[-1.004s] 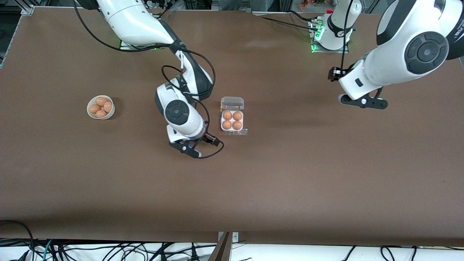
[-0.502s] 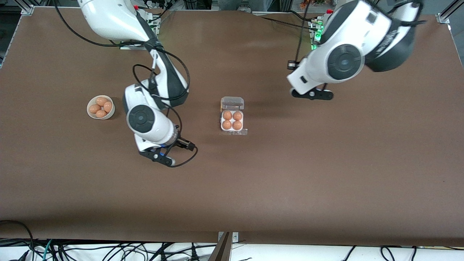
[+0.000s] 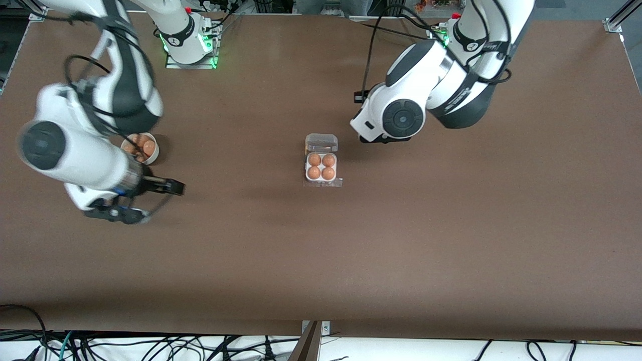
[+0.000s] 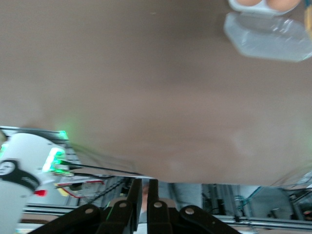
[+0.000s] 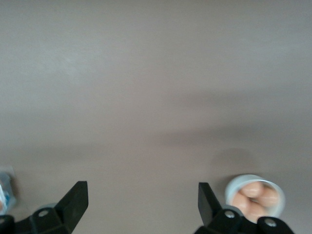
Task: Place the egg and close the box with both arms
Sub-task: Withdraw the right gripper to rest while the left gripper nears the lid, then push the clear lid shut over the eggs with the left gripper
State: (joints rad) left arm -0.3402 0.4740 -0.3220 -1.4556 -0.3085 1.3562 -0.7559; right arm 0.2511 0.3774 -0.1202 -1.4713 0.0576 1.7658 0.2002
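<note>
The box sits mid-table, a small white tray with four brown eggs in its cells. Its clear lid lies open, flat on the table on the side toward the arms' bases. My left gripper is shut with nothing between its fingers. In the front view it hangs over the table beside the lid, toward the left arm's end. My right gripper is open and empty, over bare table beside the white bowl.
The bowl holds several brown eggs and stands toward the right arm's end, partly covered by the right arm in the front view. Cables hang along the table's front edge.
My right arm has swung away from the box to the bowl, its gripper still open. My left arm has come in toward the box's lid, and its gripper has shut.
</note>
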